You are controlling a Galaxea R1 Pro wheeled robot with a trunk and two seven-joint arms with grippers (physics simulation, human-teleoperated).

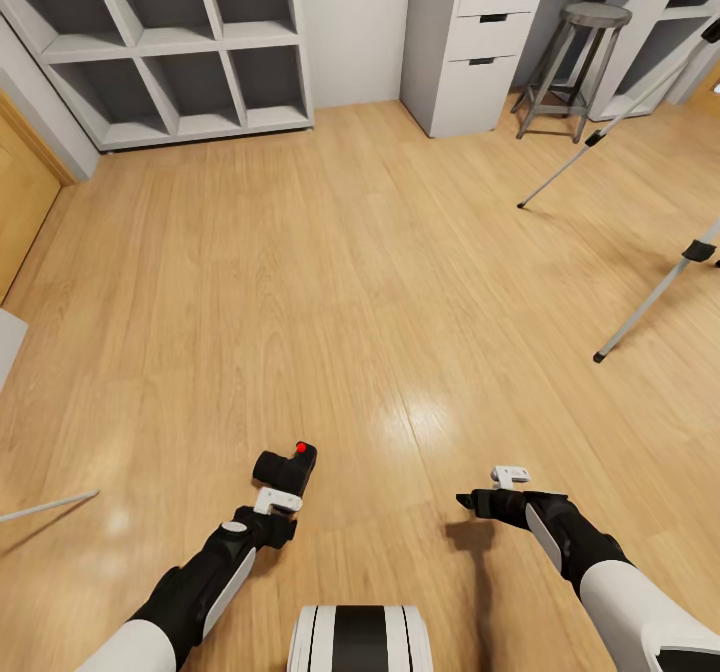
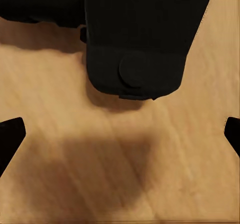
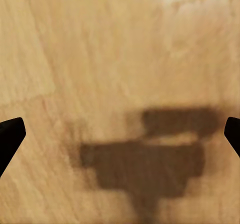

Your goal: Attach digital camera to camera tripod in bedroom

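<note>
The digital camera, small and black with a red dot on top, sits at the tip of my left gripper, resting on the wood floor. In the left wrist view its black body rests on the floor, its shadow close against its edge, and the fingertips stand wide at the frame edges. My right gripper hovers over the floor, open and empty, with only its shadow below it in the right wrist view. Two silver legs of the camera tripod slant in at the far right; its head is out of view.
White cube shelves line the back left wall. A white drawer unit and a grey round stool stand at the back right. A wooden panel is at the left. A thin silver rod lies low on the left.
</note>
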